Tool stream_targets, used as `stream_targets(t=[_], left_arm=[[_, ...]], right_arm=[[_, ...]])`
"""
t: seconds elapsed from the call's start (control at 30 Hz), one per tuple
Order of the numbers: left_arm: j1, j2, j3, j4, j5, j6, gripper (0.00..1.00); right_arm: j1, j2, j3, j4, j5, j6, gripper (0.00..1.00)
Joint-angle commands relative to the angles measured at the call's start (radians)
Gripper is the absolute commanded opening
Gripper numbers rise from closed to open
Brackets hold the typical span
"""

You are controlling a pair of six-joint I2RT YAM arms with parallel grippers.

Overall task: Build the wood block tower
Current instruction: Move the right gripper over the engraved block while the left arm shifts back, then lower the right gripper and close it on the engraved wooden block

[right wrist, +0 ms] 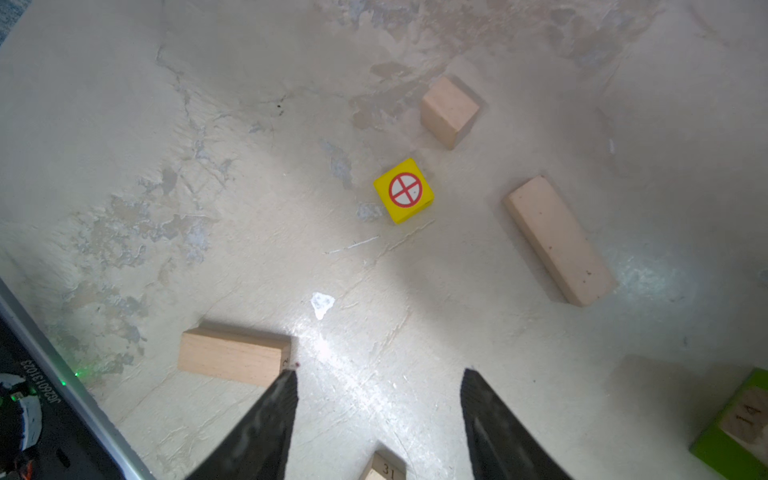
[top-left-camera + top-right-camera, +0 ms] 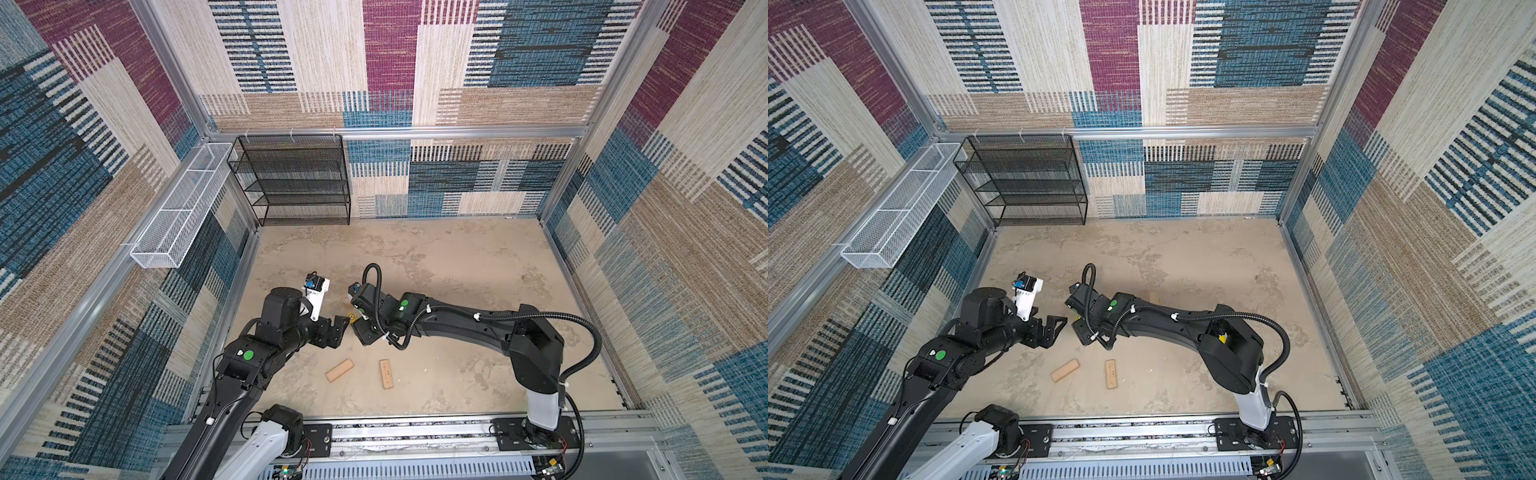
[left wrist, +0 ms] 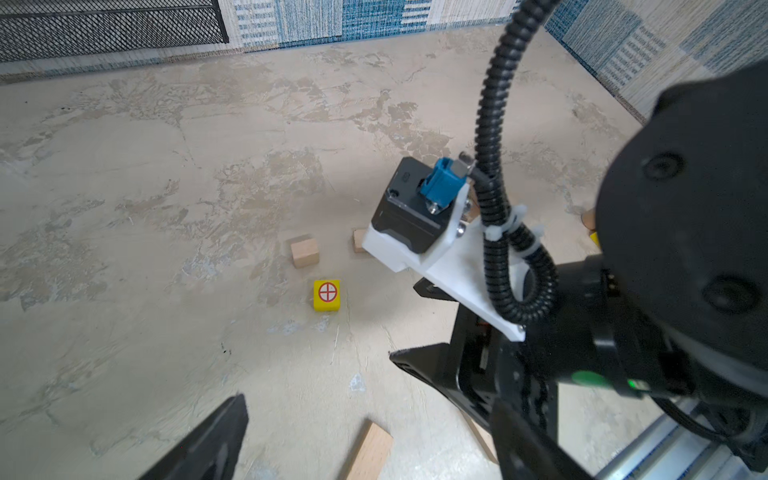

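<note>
1. Wood blocks [image 2: 340,370] are being left loose on the table [image 1: 166,124]; no stack is being shown in any view, so the tower is judged not yet begun.
2. The right gripper [image 1: 378,376] is being held partly open and empty, well above the table.
3. Ahead of its fingertips, a yellow cube [image 1: 404,191] is being faced, with a small tan cube [image 1: 449,111] beyond it and a long tan brick [image 1: 559,241] off to one side.
4. A second brick [image 1: 232,356] is being partly hidden from view by one finger [image 1: 282,399] well above it, a marked block [image 1: 384,469] is being straddled below the jaws, and a green block [image 1: 731,424] is being cut off at the frame's edge.
5. The left gripper [image 2: 340,328] is being held wide open and empty, close to the right one and facing it.
6. A first pick is probably being lined up. A brick is best gripped across its narrow width, with the jaws squared to its long sides and lowered straight, so that neighbours are not being knocked.
7. The bricks are being shown as pale, flat-faced and square-edged; the yellow cube is being marked by a red crossed circle.
</note>
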Motion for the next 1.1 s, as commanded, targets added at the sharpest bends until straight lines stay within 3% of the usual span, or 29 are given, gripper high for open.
stream_targets(t=[0.0,0.17,0.23,0.43,0.67,1.07], left_arm=[[0.002,-0.021,-0.005,0.006,-0.031,0.016,0.96],[0.001,-0.031,-0.008,0.008,-0.037,0.018,0.96],[0.000,-0.027,-0.007,0.008,-0.034,0.018,0.96],[-0.003,-0.032,-0.010,0.008,-0.028,0.018,0.97],[-0.005,-0.027,-0.010,0.007,-0.016,0.018,0.97],[-0.013,-0.031,-0.012,0.003,-0.013,0.016,0.97]], right_arm=[[-0.004,-0.036,-0.028,0.019,-0.054,-0.143,0.72],[-0.005,-0.155,-0.149,0.033,-0.206,-0.459,0.91],[-0.006,-0.203,-0.199,0.022,-0.159,-0.576,0.98],[-0.007,-0.361,-0.413,0.073,-0.181,-0.918,1.00],[-0.036,-0.328,-0.404,-0.010,-0.237,-0.978,0.98],[-0.036,-0.255,-0.423,-0.019,-0.244,-0.962,1.00]])
